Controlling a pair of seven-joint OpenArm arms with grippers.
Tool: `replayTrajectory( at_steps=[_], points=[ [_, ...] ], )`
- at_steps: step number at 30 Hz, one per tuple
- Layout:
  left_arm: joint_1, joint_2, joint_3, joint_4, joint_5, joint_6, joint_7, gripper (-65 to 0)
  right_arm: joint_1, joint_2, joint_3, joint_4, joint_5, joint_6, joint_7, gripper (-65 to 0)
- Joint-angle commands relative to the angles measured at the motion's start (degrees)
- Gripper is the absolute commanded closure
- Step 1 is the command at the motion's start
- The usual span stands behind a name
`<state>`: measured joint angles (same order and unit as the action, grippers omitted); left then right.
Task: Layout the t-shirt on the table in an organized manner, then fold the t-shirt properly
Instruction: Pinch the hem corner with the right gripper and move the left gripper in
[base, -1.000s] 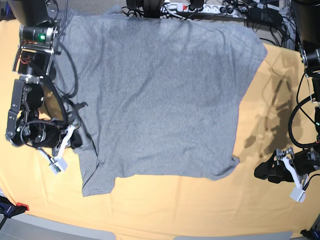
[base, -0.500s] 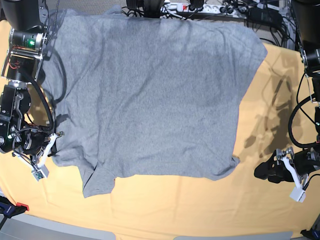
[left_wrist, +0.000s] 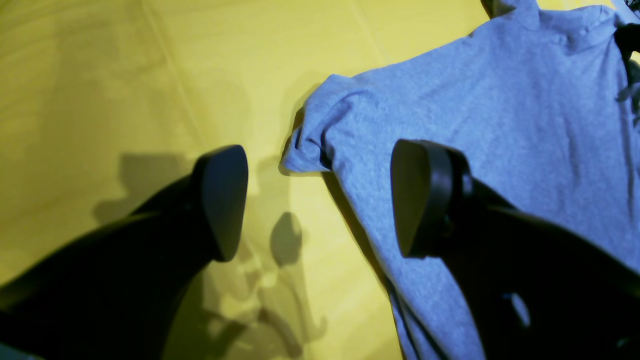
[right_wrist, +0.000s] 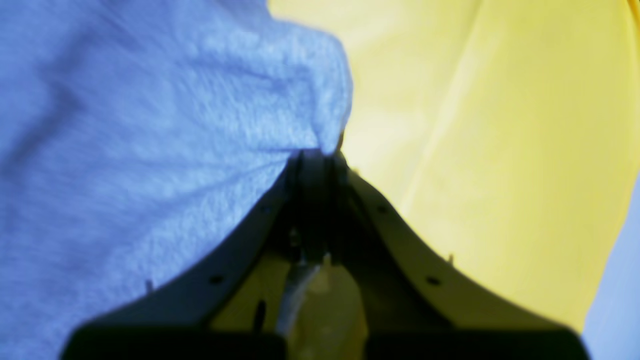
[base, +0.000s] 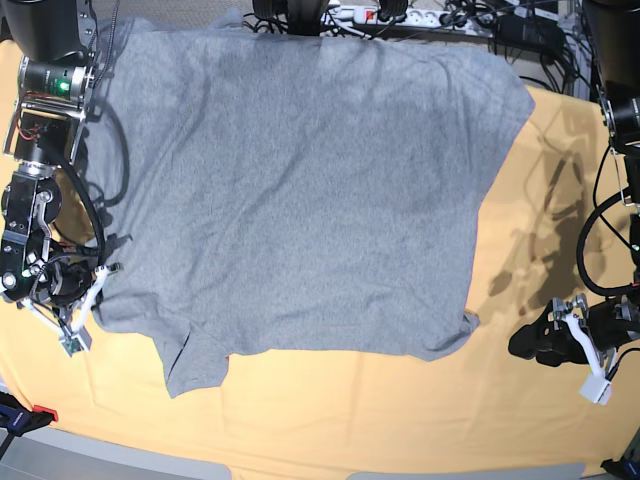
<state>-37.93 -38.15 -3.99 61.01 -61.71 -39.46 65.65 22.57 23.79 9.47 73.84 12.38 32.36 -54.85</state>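
The heather-grey t-shirt (base: 310, 190) lies spread on the orange-yellow table (base: 350, 410), plain side up, no lettering showing. My right gripper (base: 102, 270), at the left of the base view, is shut on the shirt's left edge. The right wrist view shows its jaws pinched on a bunched fold of grey cloth (right_wrist: 210, 105) at the gripper (right_wrist: 316, 152), above the table (right_wrist: 475, 125). My left gripper (base: 533, 340) is open and empty just right of the shirt's lower right corner. In the left wrist view the left gripper (left_wrist: 317, 205) frames that corner (left_wrist: 312, 150).
A power strip and cables (base: 400, 15) run along the table's back edge, touching the shirt's top. A red and black clamp (base: 25, 412) sits at the front left corner. The table's front edge (base: 300, 470) runs below the shirt.
My right gripper has moved left with the shirt's left edge in it, drawing a sleeve-like flap outward. The left arm has not moved.
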Motion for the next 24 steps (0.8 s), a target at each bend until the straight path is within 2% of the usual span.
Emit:
replayTrajectory(
  at_steps=[1,5,9,11,14,17,20,24],
  points=[
    [-1.92,-1.07,-0.61,0.74,-1.36,-0.15,-1.29,-44.9,1.7,1.14,0.26,-0.31,-1.03,-1.36,2.23,0.0],
    [-1.9,-1.07,-1.03,0.74,-1.31,-0.15,-1.29,-44.9,1.7,1.14,0.26,-3.1,-4.63,-5.46,5.84,0.0],
    [-1.9,-1.07,-3.76,0.74,-1.16,-0.15,-1.29,-44.9,2.51,1.14,0.26,-3.13,-8.87,-10.64,6.21,0.0],
    [-1.9,-1.07,-5.68,0.74,-1.14,-0.15,-1.27,-44.9,3.13,1.16,0.28,-3.13,-9.88,-12.17,6.23,0.0],
    [-1.9,-1.07,-8.46,0.74,-1.05,-0.2,-1.22,-44.9,3.82,1.16,0.26,-3.13,-9.46,-10.88,6.69,0.0],
    [-1.9,-1.07,-9.77,0.74,2.45,-0.11,-1.38,-44.9,4.0,1.14,0.26,-3.13,-9.44,-10.27,7.37,0.0],
    [-0.68,-0.85,-9.73,0.72,7.3,3.06,-3.32,-44.9,3.93,1.11,0.26,-3.13,-9.4,-10.27,7.3,0.0],
    [2.84,0.15,-9.68,0.72,11.67,5.79,-9.97,-44.9,3.93,1.14,0.26,-3.13,-9.25,-10.27,7.17,0.0]
  ],
)
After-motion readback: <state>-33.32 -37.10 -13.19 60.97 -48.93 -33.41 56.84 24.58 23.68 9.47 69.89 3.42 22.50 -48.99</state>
